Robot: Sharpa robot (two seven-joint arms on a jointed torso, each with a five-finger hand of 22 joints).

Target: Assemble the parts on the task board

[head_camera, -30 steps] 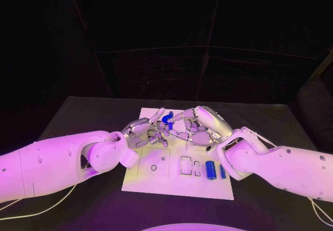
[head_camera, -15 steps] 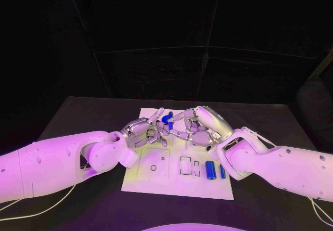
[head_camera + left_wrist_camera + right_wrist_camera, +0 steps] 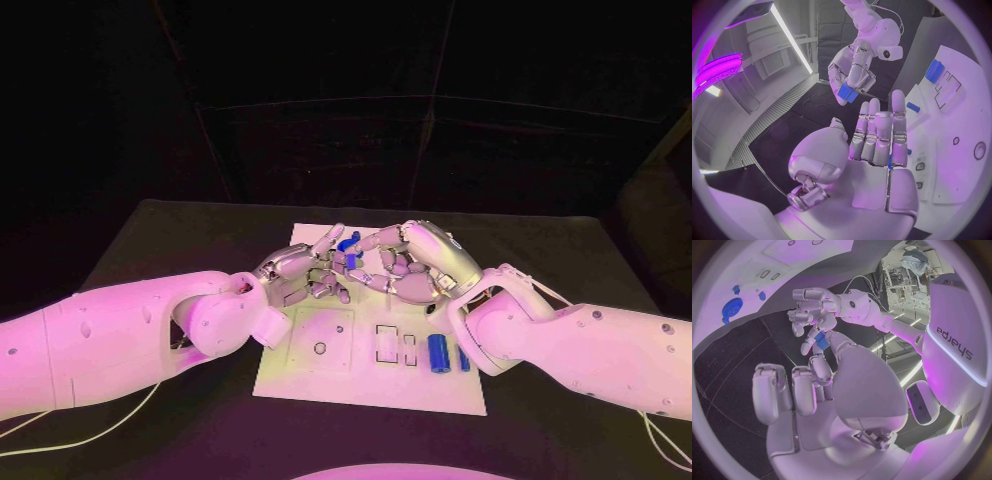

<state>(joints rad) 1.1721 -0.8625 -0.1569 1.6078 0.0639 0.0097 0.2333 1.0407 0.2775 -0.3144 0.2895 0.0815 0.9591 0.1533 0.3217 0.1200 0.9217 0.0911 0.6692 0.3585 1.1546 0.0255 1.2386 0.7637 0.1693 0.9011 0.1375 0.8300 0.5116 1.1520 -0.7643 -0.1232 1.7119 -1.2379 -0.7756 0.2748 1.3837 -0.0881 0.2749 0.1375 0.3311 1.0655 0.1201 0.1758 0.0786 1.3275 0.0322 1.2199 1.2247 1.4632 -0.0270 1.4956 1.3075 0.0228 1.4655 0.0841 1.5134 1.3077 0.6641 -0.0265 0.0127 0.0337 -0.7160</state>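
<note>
Both hands meet above the far half of the task board, which lies on the black bench. The right hand pinches a small blue part at its fingertips; the left wrist view shows the same part gripped at that hand's tips, lifted clear of the board, presumably so it can be turned or passed before seating. The left hand sits just beside it, fingers extended and close together, its palm bare in its own wrist view; something blue shows at the edge of its fingers, but I cannot tell whether it holds that. It seems placed to steady or receive the part. Nearer the robot, two blue cylindrical parts lie side by side on the board next to rectangular slots, probably waiting their turn. Judged from this, assembly is only partly done
</note>
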